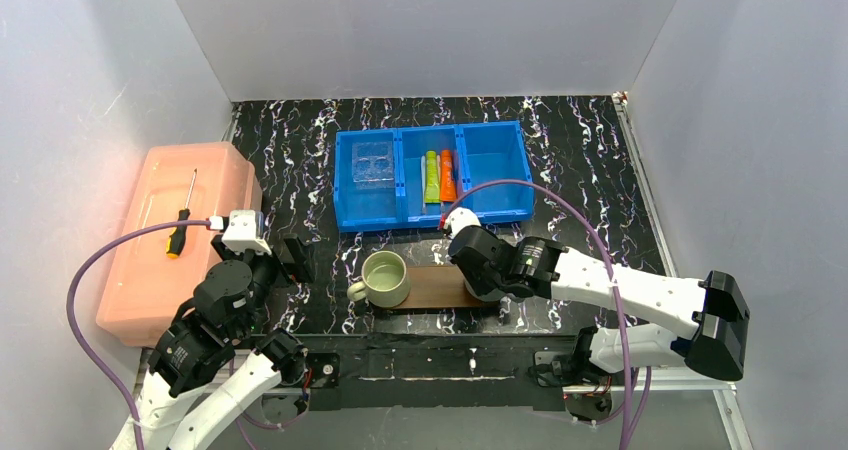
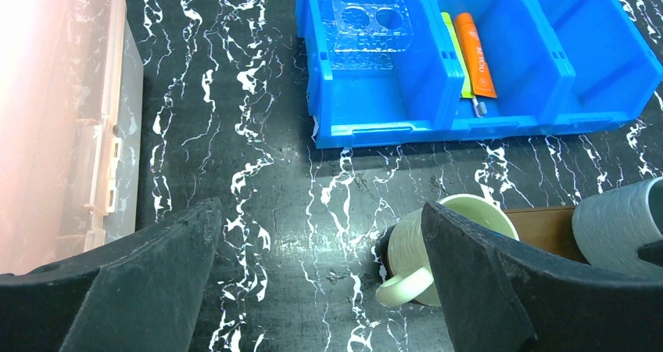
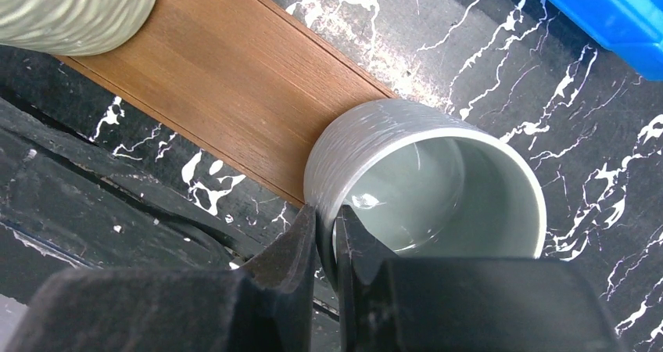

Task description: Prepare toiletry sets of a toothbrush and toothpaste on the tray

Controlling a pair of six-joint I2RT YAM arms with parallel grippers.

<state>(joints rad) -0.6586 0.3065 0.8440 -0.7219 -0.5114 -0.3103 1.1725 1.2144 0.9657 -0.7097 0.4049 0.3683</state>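
Observation:
The dark-brown wooden tray (image 1: 440, 288) (image 3: 227, 86) lies near the table's front. A pale green mug (image 1: 385, 278) (image 2: 414, 242) stands on its left end. My right gripper (image 1: 468, 260) (image 3: 324, 219) is shut on the rim of a grey mug (image 3: 438, 180) (image 2: 618, 223) at the tray's right end, one finger inside and one outside. A lime-green tube (image 1: 431, 176) (image 2: 455, 55) and an orange tube (image 1: 447, 174) (image 2: 475, 53) lie in the blue bin's middle compartment. A toothbrush lies beside them. My left gripper (image 1: 280, 255) (image 2: 319, 211) hangs open left of the green mug, holding nothing.
The blue three-compartment bin (image 1: 500, 210) sits behind the tray, with a clear plastic holder (image 1: 372, 163) in its left compartment. A pink lidded box (image 1: 150, 250) with a screwdriver (image 1: 182, 215) on top stands at the left. Grey walls enclose the table.

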